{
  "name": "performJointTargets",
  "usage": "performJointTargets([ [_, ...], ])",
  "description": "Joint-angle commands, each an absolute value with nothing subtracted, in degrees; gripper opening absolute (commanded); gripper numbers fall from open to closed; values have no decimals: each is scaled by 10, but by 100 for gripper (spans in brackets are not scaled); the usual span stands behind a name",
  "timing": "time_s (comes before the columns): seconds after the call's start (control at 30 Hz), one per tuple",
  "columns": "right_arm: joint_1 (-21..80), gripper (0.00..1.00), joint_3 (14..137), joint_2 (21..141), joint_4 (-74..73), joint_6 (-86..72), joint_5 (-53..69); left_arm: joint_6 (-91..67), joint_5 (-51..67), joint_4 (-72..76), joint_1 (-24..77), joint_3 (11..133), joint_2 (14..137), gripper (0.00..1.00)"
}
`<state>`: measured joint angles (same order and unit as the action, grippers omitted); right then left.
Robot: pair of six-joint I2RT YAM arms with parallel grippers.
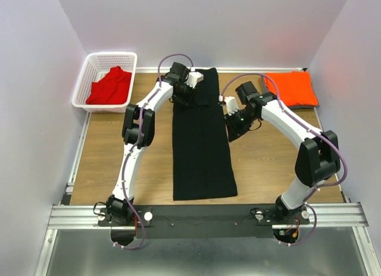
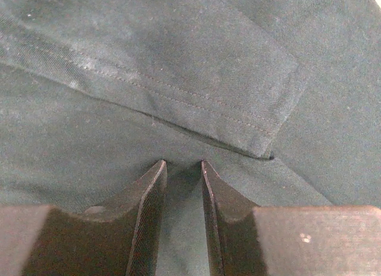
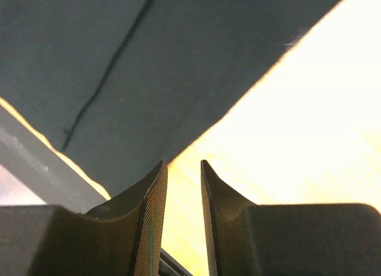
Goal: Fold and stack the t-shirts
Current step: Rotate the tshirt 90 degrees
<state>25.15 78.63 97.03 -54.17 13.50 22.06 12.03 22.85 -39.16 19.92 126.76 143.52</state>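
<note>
The black t-shirt point(image 1: 201, 145), matte cloth with a double-stitched sleeve hem point(image 2: 196, 103), lies folded in a long strip down the middle of the wooden table point(image 1: 119, 157) between pale walls. The left gripper point(image 2: 181, 164) presses narrow jaws into its far end, and I cannot tell whether they pinch it. The right gripper point(image 3: 183, 164) hangs narrow and empty at its right edge.

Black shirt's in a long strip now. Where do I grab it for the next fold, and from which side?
Probably its two far corners. The black t-shirt lies flat as a narrow strip running near to far, both hands toward its far end. Come in sideways: left hand from the left edge, right hand from the right, low along the table.
</note>
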Motion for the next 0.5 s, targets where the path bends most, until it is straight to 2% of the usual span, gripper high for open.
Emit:
performJointTargets([
  [0.0, 223, 36, 784, 962, -540, 135, 222, 102, 247, -418, 209, 1310, 1482, 38],
  [0.17, 200, 35, 824, 1005, -525, 130, 212, 103, 240, -403, 207, 1353, 1499, 38],
  [0.3, 195, 34, 861, 1039, -516, 130, 207, 113, 247, -386, 202, 1365, 1472, 45],
  [0.33, 195, 34, 880, 1053, -513, 130, 209, 122, 245, -385, 202, 1368, 1448, 50],
  [0.4, 195, 34, 896, 1064, -512, 127, 213, 129, 248, -381, 202, 1364, 1415, 54],
  [0.43, 195, 35, 904, 1075, -509, 126, 215, 135, 251, -379, 202, 1348, 1377, 69],
  [0.47, 195, 34, 916, 1078, -508, 126, 222, 142, 256, -377, 203, 1331, 1354, 76],
])
